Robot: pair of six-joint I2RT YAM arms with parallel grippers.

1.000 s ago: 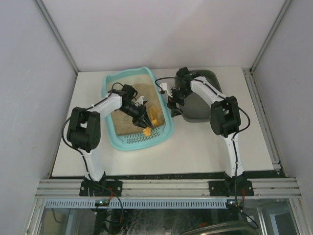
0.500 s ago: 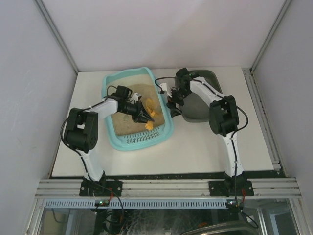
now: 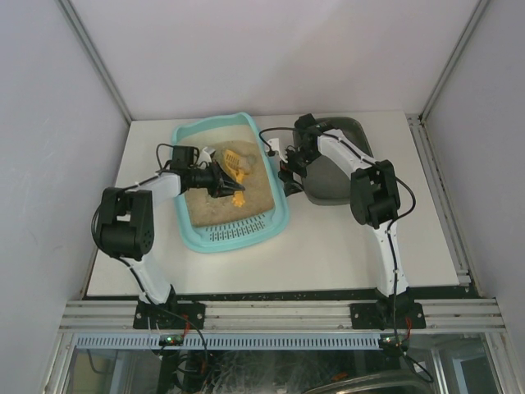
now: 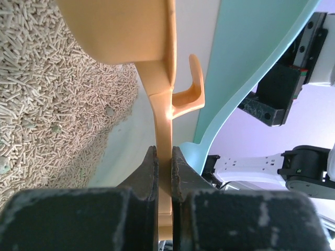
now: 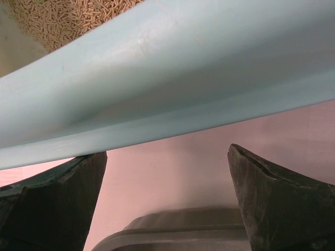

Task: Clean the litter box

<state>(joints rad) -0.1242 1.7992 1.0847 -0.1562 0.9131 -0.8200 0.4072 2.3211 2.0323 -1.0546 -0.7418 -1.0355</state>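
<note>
The light-teal litter box (image 3: 190, 135) holds tan litter (image 3: 221, 205), with its slotted grate (image 3: 238, 234) at the near end. My left gripper (image 3: 216, 180) is inside the box, above the litter, shut on the handle of an orange scoop (image 3: 233, 161). In the left wrist view the gripper (image 4: 164, 157) pinches the flat handle (image 4: 162, 115). The scoop bowl (image 4: 120, 26) is over pellet litter (image 4: 52, 104), beside the box wall (image 4: 246, 63). My right gripper (image 3: 289, 174) is open and empty outside the box's right rim. In the right wrist view, it (image 5: 167, 172) sits just below that rim (image 5: 167, 78).
A dark grey tray (image 3: 332, 176) stands right of the litter box; its rim (image 5: 172, 235) shows beyond the gap between my right fingers (image 5: 52, 198). White walls enclose the table on three sides. Bare table lies in front of both trays.
My left gripper has swung the scoop from the near, grate end of the box back toward its middle and left. The right arm has not moved.
</note>
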